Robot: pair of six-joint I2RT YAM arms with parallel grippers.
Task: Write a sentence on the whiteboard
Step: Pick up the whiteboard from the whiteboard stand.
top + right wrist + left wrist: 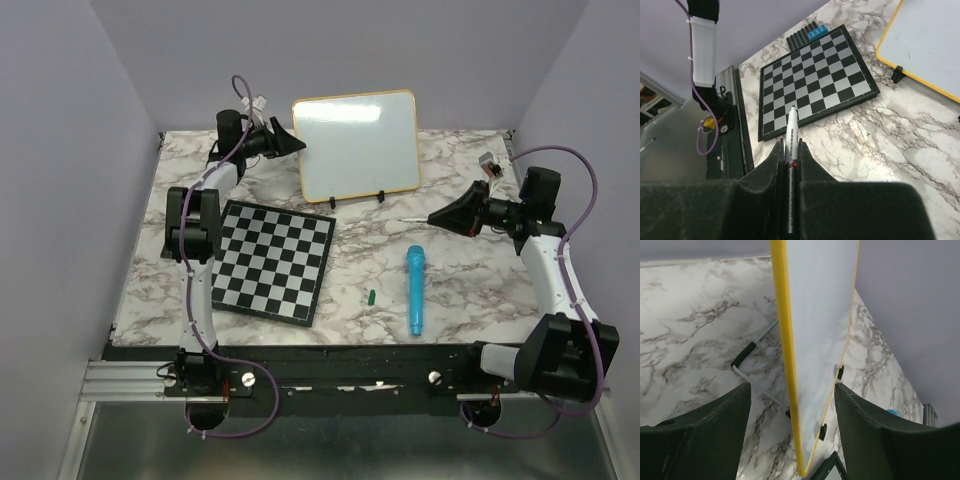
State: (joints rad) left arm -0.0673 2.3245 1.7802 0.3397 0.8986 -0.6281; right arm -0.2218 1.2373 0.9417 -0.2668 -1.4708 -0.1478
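Right wrist view: the right gripper (pixel 790 146) has its jaws pressed together on a white marker (pixel 792 125). The barrel is pinched lengthwise and the tip sticks out ahead of the fingers.
Marker tip: it points toward the checkered board (pixel 815 75) and appears over that board's near edge. How high it is above the table cannot be told.
Right arm from above: the gripper hangs over the marbled table (pixel 480 290) on the right side, well apart from the whiteboard (pixel 355 145).
Left gripper: seen from its own wrist camera, the left gripper (pixel 792 390) has its dark fingers (pixel 705 440) spread wide, one on each side of the whiteboard's yellow-framed side edge. Whether either finger touches the board cannot be told.
Whiteboard: it stands tilted at the far middle of the table on small black feet (pixel 331 201), with a wire stand (pixel 752 347) behind it. Its glossy white face turns toward the arms.
Checkered board: it lies flat on the left, near the whiteboard's lower left corner.
Loose items: a blue cylinder (pixel 414 290) lies right of centre, with a small green cap (pixel 370 297) just beside it on the left.
Far corner: a black studded plate with a blue brick (pixel 817 31) sits beyond the checkered board.
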